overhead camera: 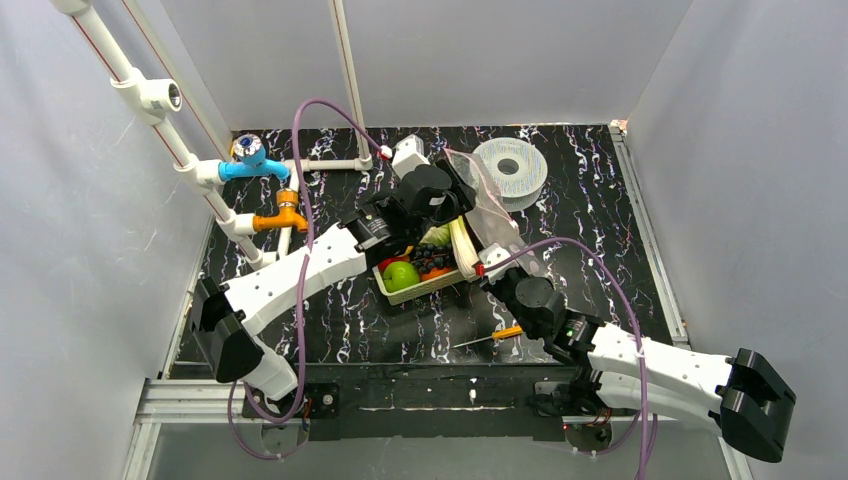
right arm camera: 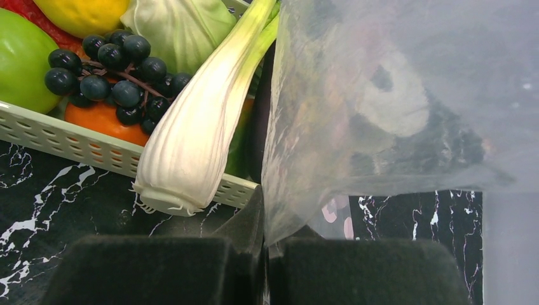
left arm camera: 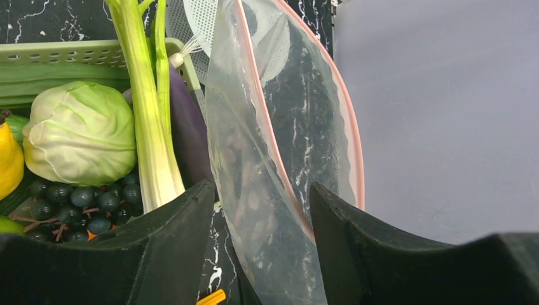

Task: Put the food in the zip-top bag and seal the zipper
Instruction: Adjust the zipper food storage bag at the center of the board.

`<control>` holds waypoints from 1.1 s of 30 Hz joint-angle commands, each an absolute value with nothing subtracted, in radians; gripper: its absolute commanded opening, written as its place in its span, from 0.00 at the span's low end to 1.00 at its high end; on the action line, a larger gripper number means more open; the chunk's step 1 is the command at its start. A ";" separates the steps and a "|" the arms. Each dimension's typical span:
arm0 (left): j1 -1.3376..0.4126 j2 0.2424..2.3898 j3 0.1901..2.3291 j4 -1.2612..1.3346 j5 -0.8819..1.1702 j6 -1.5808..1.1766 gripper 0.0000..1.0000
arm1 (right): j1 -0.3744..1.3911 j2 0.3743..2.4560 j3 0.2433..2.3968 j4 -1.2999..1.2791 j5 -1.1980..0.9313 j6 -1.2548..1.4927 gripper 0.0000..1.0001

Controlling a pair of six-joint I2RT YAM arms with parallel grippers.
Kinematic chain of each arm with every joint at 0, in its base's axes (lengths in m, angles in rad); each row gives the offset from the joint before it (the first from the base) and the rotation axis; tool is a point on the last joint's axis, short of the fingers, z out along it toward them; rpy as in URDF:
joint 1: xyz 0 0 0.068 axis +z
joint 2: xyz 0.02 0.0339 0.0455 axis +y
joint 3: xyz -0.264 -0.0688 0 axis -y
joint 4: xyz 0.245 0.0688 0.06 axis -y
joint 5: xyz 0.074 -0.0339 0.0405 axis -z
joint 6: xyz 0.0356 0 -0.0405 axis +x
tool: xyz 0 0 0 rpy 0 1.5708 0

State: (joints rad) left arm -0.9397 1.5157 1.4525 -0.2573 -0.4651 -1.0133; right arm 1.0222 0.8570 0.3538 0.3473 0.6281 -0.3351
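clear zip-top bag [overhead camera: 495, 220] sits between basket [overhead camera: 430, 287] and grey spool [overhead camera: 510, 170] on tabletop [overhead camera: 600, 230]. left wrist: left jaws spread astride the zipper [left arm camera: 264, 121] edge, leek [left arm camera: 149, 127] beside. right wrist: right jaws pressed together, pinching the bag's corner.

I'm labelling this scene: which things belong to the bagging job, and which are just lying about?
Job: zip-top bag, zipper, leek, cabbage, eggplant, green apple, grapes.
Lying about: basket, grey spool, blue tap, orange valve.
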 commanded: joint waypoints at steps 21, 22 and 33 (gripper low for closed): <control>-0.795 1.551 1.339 -0.038 0.039 -0.865 0.00 | 1.032 0.768 0.702 -0.425 0.420 0.350 0.89; -0.795 1.557 1.333 -0.023 0.063 -0.877 0.00 | 1.032 0.757 0.734 -0.479 0.390 0.383 0.90; -0.850 1.615 1.329 0.036 0.113 -0.962 0.00 | 1.033 0.673 1.062 -0.819 0.517 0.578 0.98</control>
